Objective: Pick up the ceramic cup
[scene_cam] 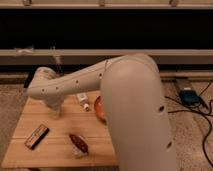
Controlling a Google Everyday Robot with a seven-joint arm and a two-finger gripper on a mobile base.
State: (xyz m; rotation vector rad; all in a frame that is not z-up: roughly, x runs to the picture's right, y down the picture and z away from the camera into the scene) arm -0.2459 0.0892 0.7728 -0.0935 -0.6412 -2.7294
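Note:
The white ceramic cup does not show; the spot at the table's left rear where it stood is covered by my arm. My gripper [55, 106] hangs down from the wrist over that left rear part of the wooden table [55, 150]. The large pale arm [125, 95] reaches in from the right and crosses the table's middle.
A reddish-brown bowl [98, 108] is mostly hidden behind the arm. A small white bottle [83, 101] lies next to it. A dark snack bar [36, 136] lies at the front left and a red-brown packet [78, 143] at the front middle. A dark shelf unit stands behind; cables lie on the floor at the right.

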